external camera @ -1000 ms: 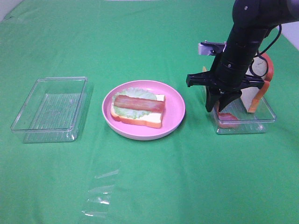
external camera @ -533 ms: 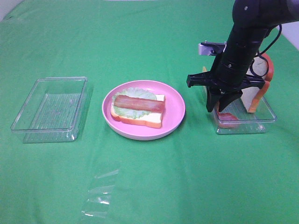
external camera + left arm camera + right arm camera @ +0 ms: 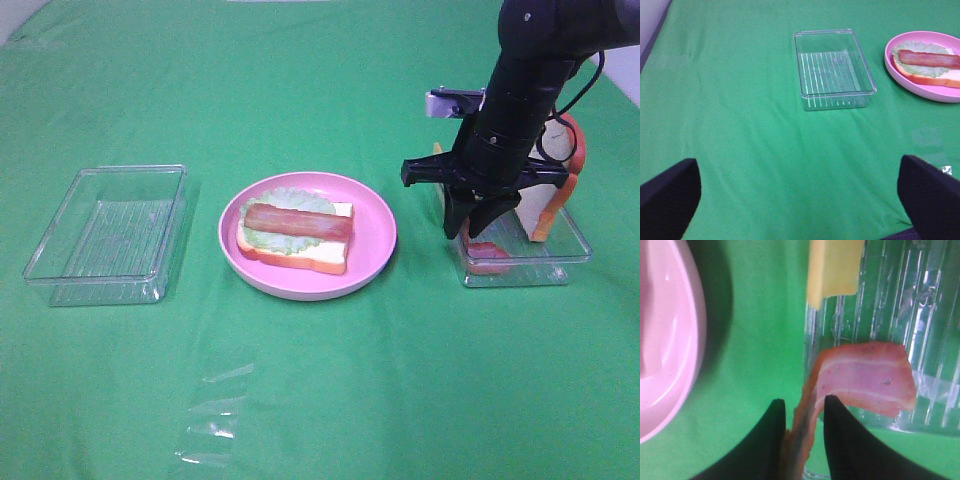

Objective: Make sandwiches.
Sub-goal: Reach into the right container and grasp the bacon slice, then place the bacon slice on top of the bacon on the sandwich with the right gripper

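Green cloth (image 3: 300,80) covers the table. Right gripper (image 3: 800,415): jaws pinched on one end of a bacon strip (image 3: 865,380) over a clear tray (image 3: 575,250), marginally higher than a second ago. Cheese slice (image 3: 832,270) at the tray's edge; bread slice (image 3: 545,205) leaning inside. Sandwich (image 3: 295,235) on the pink plate (image 3: 375,240), unchanged. Left gripper (image 3: 800,195): spread wide, empty, near a second tray (image 3: 865,75).

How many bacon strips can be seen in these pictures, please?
2. One bacon strip lies on the lettuce of the open sandwich on the pink plate. The second bacon strip is at the right clear tray, pinched between the fingers of the right gripper. More may hide behind the arm.
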Robot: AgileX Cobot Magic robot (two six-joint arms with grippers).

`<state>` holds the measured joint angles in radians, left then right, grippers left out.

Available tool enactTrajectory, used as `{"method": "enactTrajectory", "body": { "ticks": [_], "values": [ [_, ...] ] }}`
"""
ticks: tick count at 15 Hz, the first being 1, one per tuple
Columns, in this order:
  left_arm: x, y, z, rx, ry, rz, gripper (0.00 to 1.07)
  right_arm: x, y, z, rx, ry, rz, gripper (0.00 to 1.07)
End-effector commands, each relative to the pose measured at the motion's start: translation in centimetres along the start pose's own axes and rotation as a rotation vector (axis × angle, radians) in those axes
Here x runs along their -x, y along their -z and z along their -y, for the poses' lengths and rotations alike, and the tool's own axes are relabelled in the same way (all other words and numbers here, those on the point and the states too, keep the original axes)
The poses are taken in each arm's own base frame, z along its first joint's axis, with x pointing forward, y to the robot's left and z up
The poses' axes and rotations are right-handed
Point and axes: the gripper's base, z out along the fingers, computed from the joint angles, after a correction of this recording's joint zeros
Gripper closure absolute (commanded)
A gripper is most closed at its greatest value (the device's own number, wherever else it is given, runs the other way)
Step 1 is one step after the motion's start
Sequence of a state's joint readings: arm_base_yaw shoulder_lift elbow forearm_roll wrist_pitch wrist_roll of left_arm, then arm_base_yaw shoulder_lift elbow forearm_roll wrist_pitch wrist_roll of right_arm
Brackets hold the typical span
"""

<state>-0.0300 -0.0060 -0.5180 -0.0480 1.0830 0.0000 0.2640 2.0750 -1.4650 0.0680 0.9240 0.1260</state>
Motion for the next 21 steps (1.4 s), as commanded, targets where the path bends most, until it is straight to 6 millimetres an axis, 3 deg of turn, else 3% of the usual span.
{"method": "enactTrajectory", "body": {
  "ticks": [1, 5, 6, 7, 13, 17, 18, 21],
  "values": [
    [-0.1, 0.3, 0.0, -0.003, 0.006, 0.025, 0.07, 0.1, 0.7, 0.0, -0.002, -0.005, 0.022, 0.79],
    [-0.1, 0.3, 0.0, -0.003, 0.006, 0.025, 0.07, 0.1, 0.7, 0.0, -0.001, -0.005, 0.023, 0.83],
    [-0.1, 0.3, 0.0, -0.003, 0.006, 0.025, 0.07, 0.1, 0.8, 0.0, -0.001, 0.001, 0.023, 0.99],
    [-0.1, 0.3, 0.0, -0.003, 0.006, 0.025, 0.07, 0.1, 0.8, 0.0, -0.001, 0.016, 0.026, 1.07],
    [-0.1, 0.3, 0.0, -0.003, 0.006, 0.025, 0.07, 0.0, 1.6, -0.1, 0.006, 0.016, 0.041, 1.07],
    [-0.1, 0.3, 0.0, -0.003, 0.006, 0.025, 0.07, -1.3, 6.4, -0.5, 0.060, 0.031, 0.103, 1.07],
    [-0.1, 0.3, 0.0, -0.003, 0.006, 0.025, 0.07, -2.4, 9.6, -1.4, 0.159, 0.040, 0.165, 1.07],
    [-0.1, 0.3, 0.0, -0.003, 0.006, 0.025, 0.07, -3.2, 12.1, -3.2, 0.370, 0.071, 0.218, 1.07]
  ]
}}
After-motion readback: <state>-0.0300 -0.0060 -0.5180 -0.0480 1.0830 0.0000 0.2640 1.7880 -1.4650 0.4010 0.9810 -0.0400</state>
